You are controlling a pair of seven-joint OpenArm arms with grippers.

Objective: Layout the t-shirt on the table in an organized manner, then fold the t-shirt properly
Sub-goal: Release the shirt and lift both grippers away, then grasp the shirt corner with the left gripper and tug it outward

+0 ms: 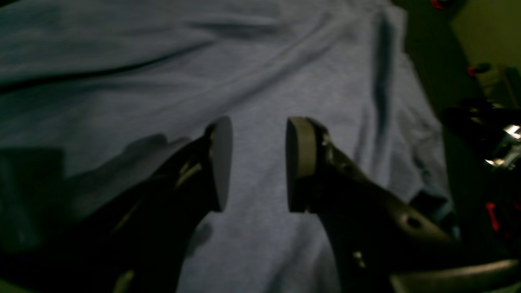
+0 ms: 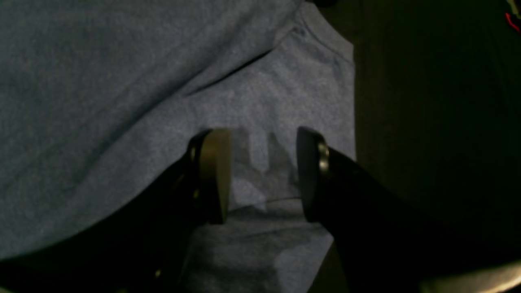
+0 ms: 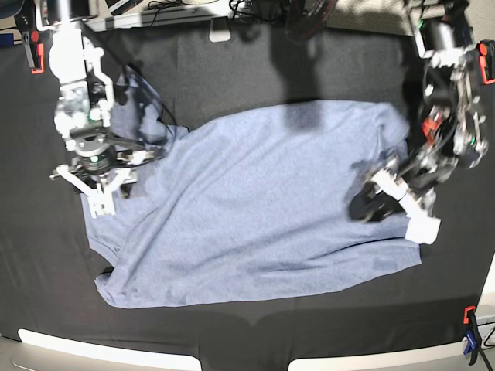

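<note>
While both arms hang over opposite ends of the garment, each pincer stands with its pads parted and nothing between them. Left pincer (image 1: 258, 165): pads apart, bare cloth showing in the gap, poised over the t-shirt (image 1: 252, 81) near one side edge; long creases run across the fabric beyond it. Right pincer (image 2: 262, 175): pads likewise apart, hovering above a sleeve end of the shirt, a hem edge crossing just under the gap; whether the tips touch the cloth cannot be told.

Base view: right pincer (image 3: 99, 195) sits at the shirt's left end, by a sleeve; left pincer (image 3: 370, 202) sits over the shirt's right end. T-shirt (image 3: 255, 201) lies spread and mostly flat at mid tabletop (image 3: 255, 62), skewed on a diagonal, one sleeve bunched up toward the right arm, lower left corner slightly curled. Black cloth shows on all sides of it. Orange-black clamp (image 3: 470, 325) at the near right corner.
</note>
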